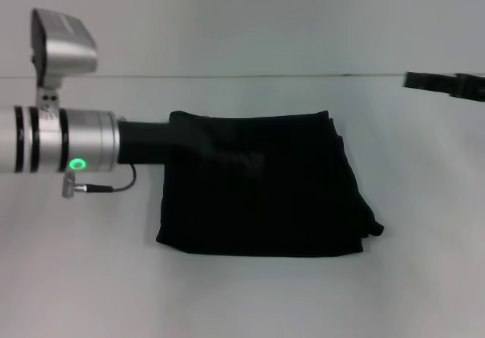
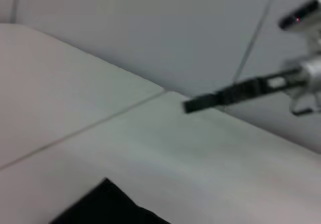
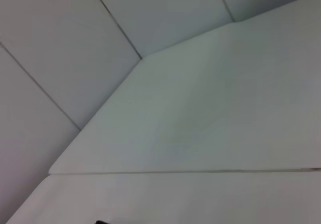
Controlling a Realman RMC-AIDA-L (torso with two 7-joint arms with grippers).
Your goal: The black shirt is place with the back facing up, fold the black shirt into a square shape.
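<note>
Most of the folding looks done. The black shirt (image 1: 261,190) lies on the white table (image 1: 250,292) as a compact, nearly square packet, layers stacked, with a slightly ragged right edge and a small corner of cloth sticking out at lower right.

Left gripper (image 1: 227,156): the arm reaches in from the left, its black end lying over the upper left part of the packet. Black on black, so I cannot tell whether the fingers are spread, closed, or pinching cloth. The left wrist view shows only one dark corner of the shirt (image 2: 108,206), bare table and the right arm with its gripper.

Right gripper (image 1: 447,85): far right, raised, well apart from the shirt, moving. Seen from the left wrist view (image 2: 225,94) it reads as one thin dark bar, but the fingers are open with nothing between them.

Judgement: what is left seems to be tidying the loose right-hand edge and withdrawing the left arm.
</note>
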